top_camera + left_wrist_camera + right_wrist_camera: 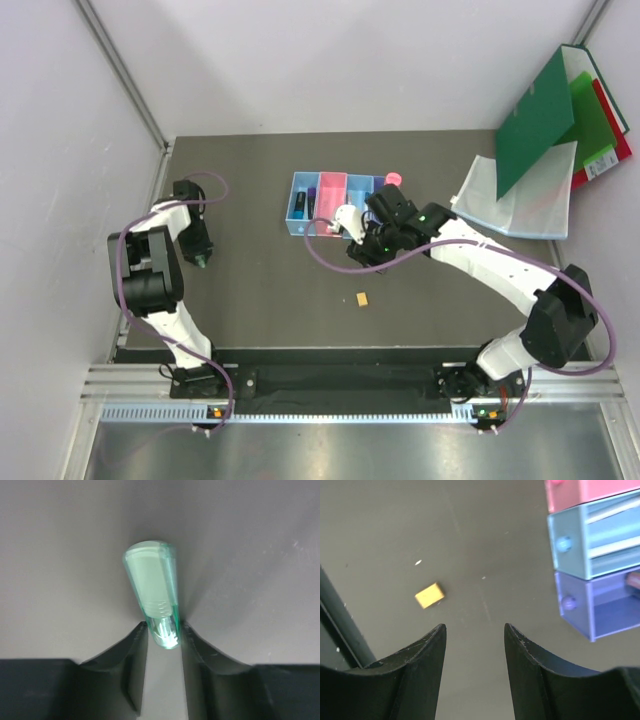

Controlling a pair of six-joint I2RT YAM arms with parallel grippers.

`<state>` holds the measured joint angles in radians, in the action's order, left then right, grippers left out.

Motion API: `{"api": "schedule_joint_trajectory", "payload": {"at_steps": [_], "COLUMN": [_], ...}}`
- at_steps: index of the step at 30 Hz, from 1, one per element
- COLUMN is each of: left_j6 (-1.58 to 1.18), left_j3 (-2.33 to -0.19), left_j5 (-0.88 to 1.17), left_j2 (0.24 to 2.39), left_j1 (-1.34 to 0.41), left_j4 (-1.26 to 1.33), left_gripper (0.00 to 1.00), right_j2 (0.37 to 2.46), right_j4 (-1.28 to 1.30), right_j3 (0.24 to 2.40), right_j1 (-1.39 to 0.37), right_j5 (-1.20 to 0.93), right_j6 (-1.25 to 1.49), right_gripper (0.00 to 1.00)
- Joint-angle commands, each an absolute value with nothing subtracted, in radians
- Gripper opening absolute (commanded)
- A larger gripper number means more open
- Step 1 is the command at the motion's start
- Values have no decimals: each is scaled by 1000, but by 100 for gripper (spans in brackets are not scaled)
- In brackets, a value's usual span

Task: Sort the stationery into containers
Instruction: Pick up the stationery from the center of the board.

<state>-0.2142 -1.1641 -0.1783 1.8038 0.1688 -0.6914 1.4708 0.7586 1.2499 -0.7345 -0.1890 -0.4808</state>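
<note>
The left hand [163, 626] pinches a translucent pale-green tapered tube [151, 590] by its narrow, ridged end. The wider, rounded end points away over the dark grey bench [260, 270]. This is at the bench's left side, well apart from the row of small translucent pink and light-blue plastic bins [568, 547]. The right hand [474, 627] is spread with nothing between its fingers, near the bins. A tiny orange-yellow rectangular block [430, 595] lies loose on the bench, apart from the bins.
</note>
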Motion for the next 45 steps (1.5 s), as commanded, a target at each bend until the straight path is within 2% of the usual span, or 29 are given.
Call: {"api": "schedule_joint_trajectory", "payload": {"at_steps": [1, 3, 11, 15, 25, 30, 34, 39, 45], "left_j6": [-160, -147, -121, -104, -60, -6, 40, 55, 67], "left_j3": [-1140, -1134, -1114, -1115, -1150, -1183, -1203, -1232, -1304], "left_j5": [-238, -244, -238, -219, -129, -71, -52, -43, -25], "left_j2": [1798, 1796, 1769, 1735, 1609, 1533, 1496, 1470, 1459], "left_j1": [173, 175, 173, 173, 172, 155, 140, 117, 83], "left_j4": [-612, -604, -589, -595, -635, -653, -657, -661, -689], "left_gripper": [27, 22, 14, 12, 2, 0, 0, 0, 0], "right_j2": [1457, 1469, 1558, 1597, 1658, 1678, 1693, 1766, 1792], "right_j4": [769, 765, 755, 775, 733, 755, 770, 811, 746], "right_j3": [1220, 1209, 1195, 1204, 1184, 1173, 1172, 1190, 1146], "right_j1": [-779, -791, -801, -814, -850, -850, -848, -856, -897], "right_j5": [-213, -204, -184, -180, -156, -199, -210, -195, -146], "right_j6": [-528, -531, -531, -523, -460, -480, -535, -635, -736], "right_gripper": [50, 50, 50, 61, 73, 85, 86, 82, 79]}}
